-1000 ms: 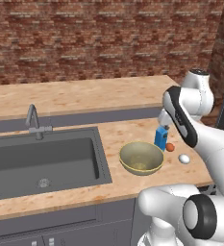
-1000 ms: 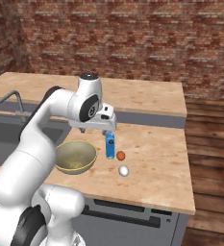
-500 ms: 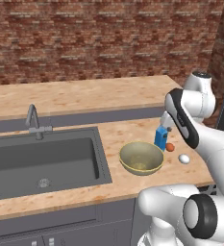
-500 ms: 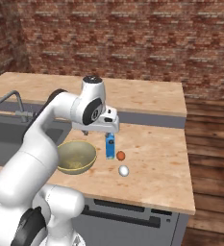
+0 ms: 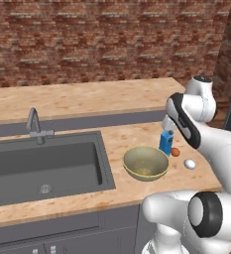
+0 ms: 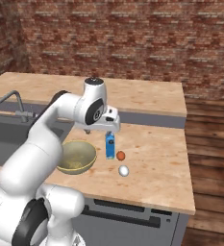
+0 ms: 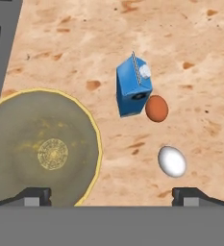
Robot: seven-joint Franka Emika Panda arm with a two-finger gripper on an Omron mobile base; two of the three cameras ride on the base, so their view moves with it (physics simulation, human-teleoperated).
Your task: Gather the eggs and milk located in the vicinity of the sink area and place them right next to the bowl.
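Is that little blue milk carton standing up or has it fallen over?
Standing upright. The milk carton rests on its base on the counter with its peaked top up, beside the bowl.

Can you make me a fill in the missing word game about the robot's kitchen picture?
1. The milk carton is colored ____.
2. The small orange-brown egg sits right beside the ____.
3. The white egg lies on the ____, not in the bowl.
4. The gripper jaws are ____ and hold nothing.

Missing words: blue; milk; counter; open
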